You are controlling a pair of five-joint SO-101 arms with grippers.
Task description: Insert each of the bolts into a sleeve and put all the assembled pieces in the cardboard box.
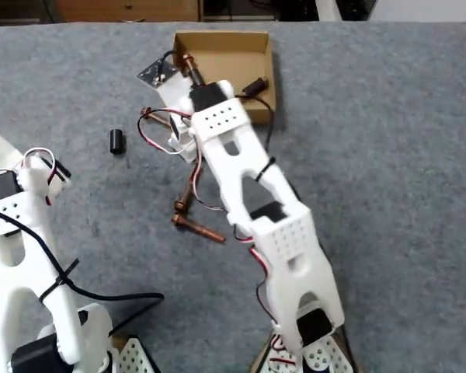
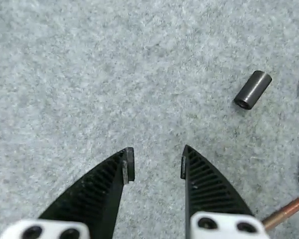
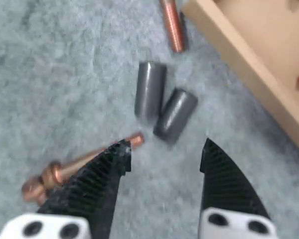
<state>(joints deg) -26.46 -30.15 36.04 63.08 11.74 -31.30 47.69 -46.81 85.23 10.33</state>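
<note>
My right gripper (image 3: pixel 164 152) is open just above the carpet, outside the cardboard box (image 3: pixel 249 55). Ahead of its fingertips lie two dark sleeves (image 3: pixel 149 88) (image 3: pixel 175 115) side by side. A copper bolt (image 3: pixel 79 167) lies by one finger and another bolt (image 3: pixel 175 25) near the box wall. My left gripper (image 2: pixel 157 164) is open over bare carpet, with a lone black sleeve (image 2: pixel 252 89) off to one side. In the high view the right arm (image 1: pixel 241 163) stretches to the box (image 1: pixel 221 62), and two bolts (image 1: pixel 198 228) (image 1: pixel 188 198) lie beside it.
Grey carpet covers the table. The lone sleeve (image 1: pixel 117 141) stands left of the box. Red and black cables (image 1: pixel 159 128) loop by the right arm's wrist. A copper piece (image 1: pixel 190 66) rests at the box's left wall, and a dark piece (image 1: pixel 255 85) sits inside.
</note>
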